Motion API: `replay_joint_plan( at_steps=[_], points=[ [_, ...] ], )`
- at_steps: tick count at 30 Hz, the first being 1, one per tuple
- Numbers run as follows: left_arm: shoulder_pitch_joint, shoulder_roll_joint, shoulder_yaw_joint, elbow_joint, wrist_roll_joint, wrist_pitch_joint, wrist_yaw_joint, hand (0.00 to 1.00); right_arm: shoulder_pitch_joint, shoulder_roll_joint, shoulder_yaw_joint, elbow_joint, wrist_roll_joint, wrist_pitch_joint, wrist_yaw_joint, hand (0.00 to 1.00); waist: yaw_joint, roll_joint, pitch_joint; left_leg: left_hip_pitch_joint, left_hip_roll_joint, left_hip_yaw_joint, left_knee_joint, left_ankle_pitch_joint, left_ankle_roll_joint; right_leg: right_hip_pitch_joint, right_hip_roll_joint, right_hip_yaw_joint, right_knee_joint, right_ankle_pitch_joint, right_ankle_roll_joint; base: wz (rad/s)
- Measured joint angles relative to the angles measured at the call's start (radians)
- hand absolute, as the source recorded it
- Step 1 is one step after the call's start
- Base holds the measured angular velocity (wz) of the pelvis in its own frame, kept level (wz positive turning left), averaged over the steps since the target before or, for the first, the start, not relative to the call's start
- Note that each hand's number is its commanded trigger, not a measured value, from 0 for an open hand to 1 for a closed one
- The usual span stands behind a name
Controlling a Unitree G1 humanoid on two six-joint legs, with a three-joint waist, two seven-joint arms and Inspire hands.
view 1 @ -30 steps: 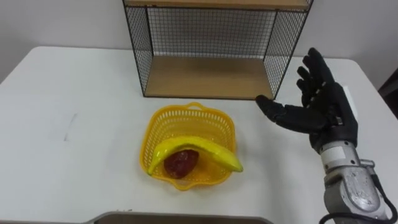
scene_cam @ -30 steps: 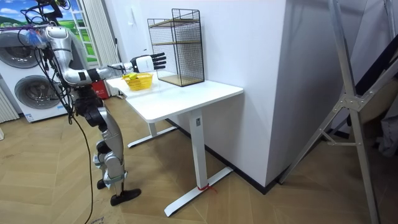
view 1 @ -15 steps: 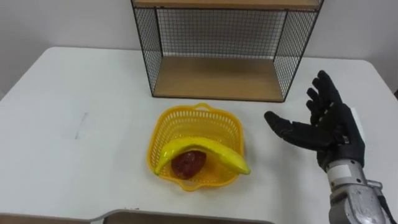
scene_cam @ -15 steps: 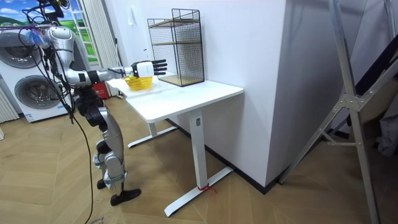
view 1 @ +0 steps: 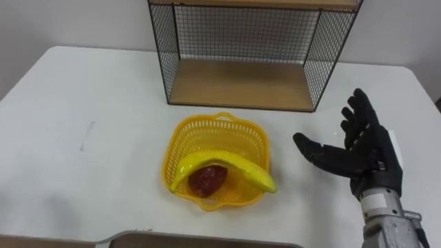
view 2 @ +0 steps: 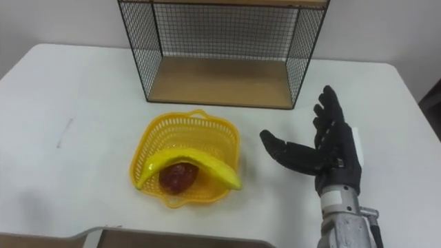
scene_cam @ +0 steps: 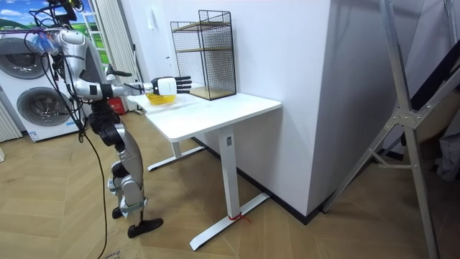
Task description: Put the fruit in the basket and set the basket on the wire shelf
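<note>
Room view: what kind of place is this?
Probably a home-style laundry or utility room: washing machines stand by the robot, the floor is wood, and a white table holds a wire shelf.

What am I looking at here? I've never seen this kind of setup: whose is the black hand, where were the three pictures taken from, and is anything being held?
A two-legged humanoid robot stands at a white table. Two of the pictures come from the twin cameras in its head, looking down at the work. The third comes from a camera standing in the room and shows the whole robot.

The black hand is the robot's right hand. It is open, with fingers spread and the palm turned toward a yellow basket. The hand is beside the basket, not touching it, and holds nothing.

A banana and a dark red fruit lie in the basket. Behind the basket, on the same table, stands a wire shelf with wooden boards.
</note>
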Motion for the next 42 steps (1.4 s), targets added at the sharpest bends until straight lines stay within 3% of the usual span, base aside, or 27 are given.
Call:
replay_joint_plan(
  at_steps=[2, 6, 8, 13, 17, 22, 29, 35, 42],
  points=[
    [-0.005, 0.001, -0.064, 0.000, -0.002, -0.015, -0.067, 0.00, -0.002, 0.003, 0.012, 0.007, -0.011, -0.004, 0.023, 0.00, -0.010, -0.001, 0.0094, -0.003, -0.001, 0.001, 0.001, 0.000, 0.000, -0.002, -0.001, -0.001, 0.000, -0.001, 0.001, 0.02],
    [-0.005, 0.002, -0.185, 0.006, 0.000, -0.039, -0.192, 0.00, -0.005, 0.006, 0.035, 0.043, -0.017, -0.034, 0.059, 0.00, -0.020, -0.019, 0.0149, -0.013, -0.002, -0.002, 0.010, 0.000, 0.000, -0.005, -0.002, -0.003, 0.000, -0.004, 0.001, 0.04],
    [-0.005, 0.002, -0.243, 0.031, -0.002, -0.044, -0.280, 0.00, -0.004, 0.013, 0.037, 0.077, -0.021, -0.058, 0.085, 0.00, -0.023, -0.030, 0.0115, -0.017, -0.003, 0.001, 0.010, 0.000, 0.000, -0.011, -0.003, 0.000, 0.001, -0.004, 0.001, -0.04],
    [-0.005, 0.020, -0.318, 0.066, -0.055, -0.045, -0.402, 0.00, -0.005, 0.039, 0.041, 0.115, -0.030, -0.081, 0.110, 0.00, -0.058, -0.045, 0.0033, -0.017, -0.004, 0.002, 0.011, 0.000, 0.001, -0.011, -0.003, 0.003, 0.004, -0.004, 0.002, -0.01],
    [-0.006, 0.037, -0.387, 0.077, -0.126, -0.046, -0.521, 0.00, -0.012, 0.038, 0.057, 0.147, -0.018, -0.110, 0.123, 0.00, -0.085, -0.044, 0.0055, -0.013, -0.004, 0.008, 0.012, 0.000, 0.001, -0.008, -0.003, 0.005, 0.004, -0.004, 0.002, 0.00],
    [-0.003, 0.039, -0.403, 0.101, -0.203, -0.045, -0.630, 0.00, -0.011, 0.038, 0.069, 0.168, 0.004, -0.111, 0.147, 0.00, -0.096, -0.034, 0.0097, -0.015, -0.004, 0.025, 0.010, 0.000, 0.001, -0.023, 0.000, 0.027, 0.012, -0.004, 0.002, -0.10],
    [-0.003, 0.034, -0.439, 0.137, -0.299, -0.047, -0.740, 0.00, -0.010, 0.040, 0.106, 0.169, 0.167, -0.112, 0.191, 0.00, -0.101, -0.027, 0.0058, -0.023, -0.004, 0.030, 0.011, 0.000, 0.001, -0.036, 0.001, 0.030, 0.017, -0.004, 0.002, -0.02],
    [-0.004, 0.032, -0.447, 0.186, -0.332, -0.078, -0.789, 0.00, -0.011, 0.042, 0.109, 0.188, 0.250, -0.113, 0.222, 0.00, -0.100, -0.023, 0.0028, -0.024, -0.004, 0.046, 0.013, 0.000, 0.001, -0.043, 0.002, 0.045, 0.020, -0.004, 0.002, -0.07],
    [-0.005, 0.034, -0.434, 0.207, -0.352, -0.082, -0.823, 0.00, -0.011, 0.045, 0.121, 0.188, 0.281, -0.112, 0.244, 0.00, -0.100, -0.019, 0.0002, -0.013, -0.004, 0.054, 0.010, 0.000, 0.001, -0.040, 0.003, 0.053, 0.025, -0.004, 0.002, -0.04]
  ],
)
